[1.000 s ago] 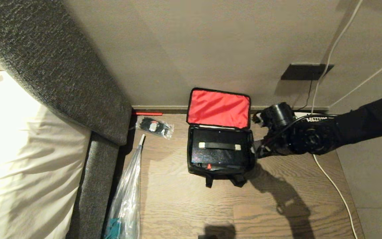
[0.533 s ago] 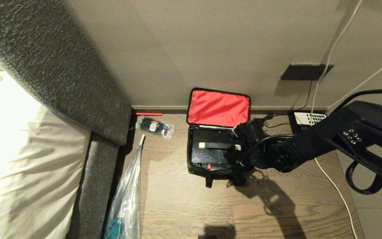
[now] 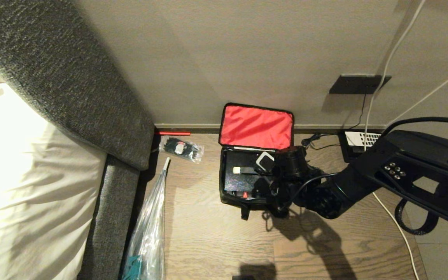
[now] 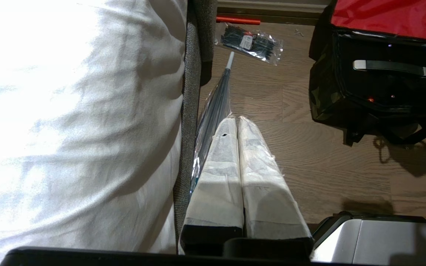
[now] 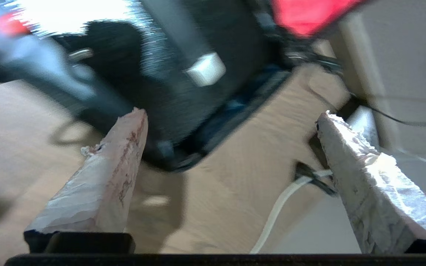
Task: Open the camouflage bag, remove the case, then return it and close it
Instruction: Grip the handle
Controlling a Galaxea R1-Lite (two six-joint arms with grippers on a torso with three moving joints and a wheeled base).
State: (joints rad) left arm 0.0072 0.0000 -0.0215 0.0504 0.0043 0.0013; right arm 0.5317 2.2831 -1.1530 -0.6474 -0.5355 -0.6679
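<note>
Looking down in the head view, the bag [image 3: 258, 171] is seen on the wood floor [image 3: 216, 237] against the wall [image 3: 247, 58], its red-lined lid [image 3: 256, 126] thrown back at 12 o'clock. The black case [image 3: 243, 177] is seated inside, with a strap handle [image 3: 243, 170] across its top. The right arm [image 3: 383, 175] is stretched in from 3 o'clock, and its wrist is held over the bag's 3 o'clock half, covering that end of the handle. A packet of cable ties [image 3: 180, 149] and a wrapped umbrella [image 3: 148, 229] are laid at 9 o'clock of the bag, beside the grey sofa [image 3: 72, 89]. A telephone [image 3: 360, 142] is set by the wall at 2 o'clock.

In the left wrist view, the left gripper [image 4: 238, 122] is held with its padded fingers pressed together, empty, above the floor beside the umbrella, well apart from the bag.

In the right wrist view, which is blurred, the right gripper [image 5: 231, 118] is shown with fingers [image 5: 118, 162] spread wide and nothing between them, the bag's corner lying beyond.
</note>
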